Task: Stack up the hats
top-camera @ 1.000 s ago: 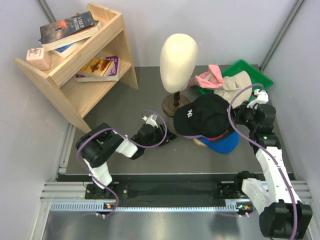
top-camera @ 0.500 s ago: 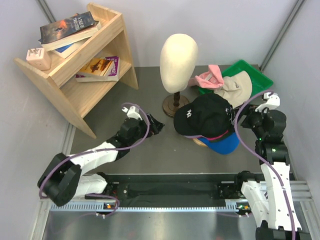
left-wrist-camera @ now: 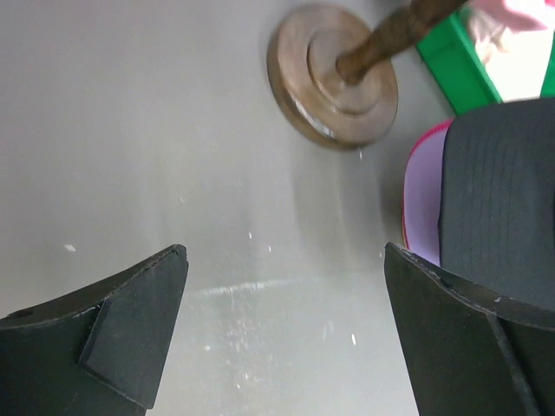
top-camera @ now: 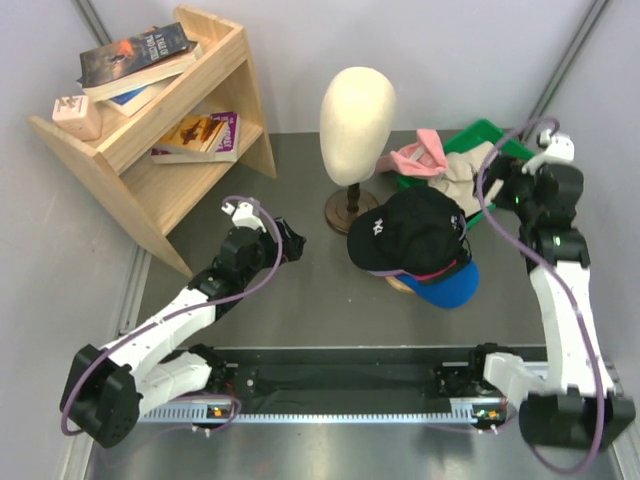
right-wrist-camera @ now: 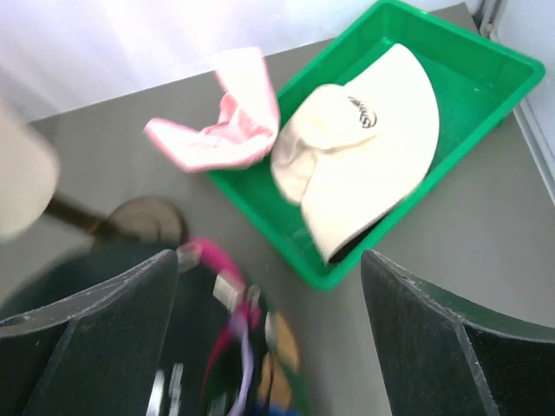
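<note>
Left gripper (left-wrist-camera: 286, 295) is spread wide with nothing between its fingers, just grey table (left-wrist-camera: 130, 130) under it. Off its right finger I can see the pile of caps: a black cap (left-wrist-camera: 499, 208) on top with a lavender brim (left-wrist-camera: 421, 208) and a thin magenta edge poking out beneath. Straight ahead of it is the round wooden base (left-wrist-camera: 334, 78) of the dummy head (top-camera: 357, 110)

Right gripper (right-wrist-camera: 269, 347) is wide open too and holding nothing. From overhead it sits beyond the pile, which has a blue cap (top-camera: 445, 285) at the bottom. Right in front of its fingers is the green tray (right-wrist-camera: 468, 69) with the cream hat (right-wrist-camera: 364, 165) lying inside, and ahead-left of it the pink cap (right-wrist-camera: 225, 130) flops over the tray's rim. Stuff directly below this gripper is too blurry on the wrist cam for me to make out
</note>
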Robot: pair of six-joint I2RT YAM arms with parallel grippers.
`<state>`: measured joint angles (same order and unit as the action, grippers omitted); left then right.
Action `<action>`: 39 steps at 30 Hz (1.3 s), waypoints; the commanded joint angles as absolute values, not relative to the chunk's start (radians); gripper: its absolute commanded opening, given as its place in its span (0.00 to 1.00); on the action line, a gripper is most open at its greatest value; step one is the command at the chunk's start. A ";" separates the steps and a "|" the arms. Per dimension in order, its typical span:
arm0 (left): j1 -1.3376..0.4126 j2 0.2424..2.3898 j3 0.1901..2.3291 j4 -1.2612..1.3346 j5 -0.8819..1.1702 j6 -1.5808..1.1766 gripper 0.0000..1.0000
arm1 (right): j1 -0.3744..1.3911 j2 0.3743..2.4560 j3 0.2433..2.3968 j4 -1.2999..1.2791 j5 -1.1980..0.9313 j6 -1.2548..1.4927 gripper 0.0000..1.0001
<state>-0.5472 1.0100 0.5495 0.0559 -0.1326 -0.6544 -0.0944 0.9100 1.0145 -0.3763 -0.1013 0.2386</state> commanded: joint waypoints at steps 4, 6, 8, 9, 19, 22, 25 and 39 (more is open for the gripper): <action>-0.497 1.032 0.661 0.020 -0.156 -0.568 0.99 | -0.127 1.337 1.226 -0.210 -0.057 0.301 0.87; -0.480 1.048 0.687 0.011 -0.163 -0.560 0.99 | -0.126 1.457 1.252 -0.163 -0.054 0.348 0.87; -0.462 1.063 0.701 0.009 -0.166 -0.552 0.99 | -0.124 1.579 1.285 -0.134 -0.046 0.394 0.87; -0.454 1.066 0.706 0.009 -0.164 -0.554 0.99 | -0.121 1.615 1.304 -0.118 -0.040 0.403 0.86; -0.388 1.123 0.732 0.021 -0.147 -0.571 0.99 | -0.094 1.986 1.535 -0.106 0.057 0.492 0.83; -0.379 1.124 0.730 0.020 -0.144 -0.577 0.99 | -0.089 2.029 1.558 -0.109 0.078 0.511 0.82; -0.365 1.118 0.724 0.020 -0.146 -0.584 0.99 | -0.084 2.065 1.571 -0.101 0.083 0.520 0.77; -0.347 1.046 0.715 -0.024 -0.152 -0.558 0.99 | -0.089 2.033 1.589 -0.094 0.012 0.491 0.00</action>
